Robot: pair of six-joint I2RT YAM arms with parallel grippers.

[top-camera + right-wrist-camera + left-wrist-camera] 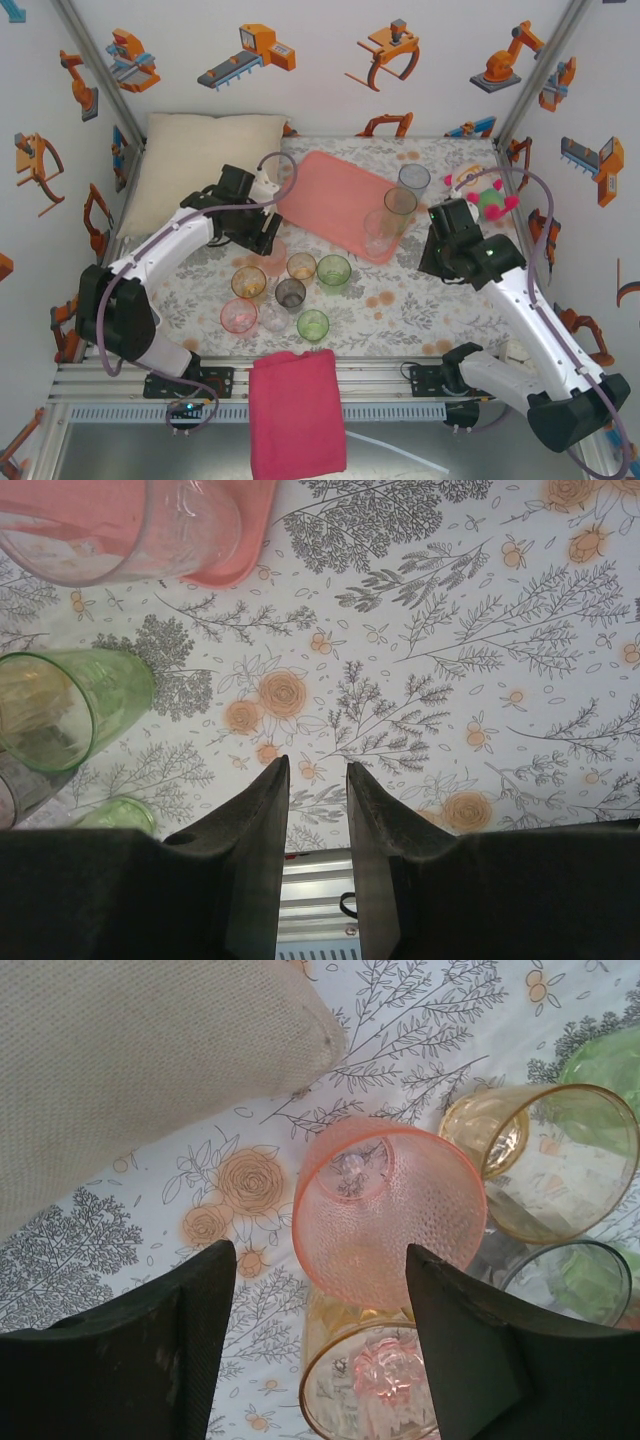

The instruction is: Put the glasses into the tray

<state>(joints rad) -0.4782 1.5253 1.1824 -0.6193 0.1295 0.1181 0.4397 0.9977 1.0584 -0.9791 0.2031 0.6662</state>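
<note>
The salmon-pink tray [325, 195] lies at the back centre with three glasses [400, 208] standing along its right end. Several more tumblers [290, 294] cluster on the flowered tablecloth in front of it. My left gripper [266, 238] hangs over a pink glass [390, 1210] just left of the tray. In the left wrist view this gripper [318, 1250] is open: the pink glass sits beyond the two fingertips, with a gap on the left side. An orange glass [360, 1380] stands just below it. My right gripper [317, 763] [440, 255] is open by a narrow gap, empty, right of the tray.
A cream pillow [205, 165] lies at the back left, close to the left arm. A magenta folded cloth [297, 410] hangs over the near rail. A pink-and-green plush toy [485, 195] sits at the back right. A green glass [60, 710] stands left of the right gripper.
</note>
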